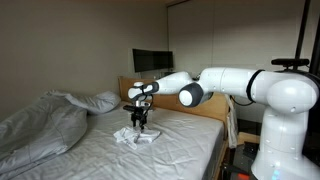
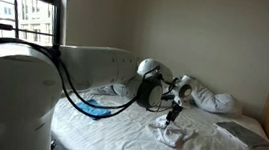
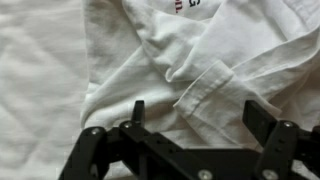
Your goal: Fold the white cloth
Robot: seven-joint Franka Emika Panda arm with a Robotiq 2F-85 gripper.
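One white cloth (image 1: 137,139) lies crumpled on the bed (image 1: 185,152), just below centre of frame in an exterior view. In the wrist view the white cloth (image 3: 200,60) fills most of the frame. It is wrinkled, with a hemmed cuff near centre and red and dark print at the upper edge. The pincer (image 1: 138,124) stands directly above the cloth, pointing down. Its jaws are spread wide and grip nothing. Whether the fingertips (image 3: 138,108) touch the fabric cannot be determined. A rumpled duvet (image 1: 40,125) occupies the left of frame, apart from the cloth. A dark screen (image 1: 150,62) stands at upper centre.
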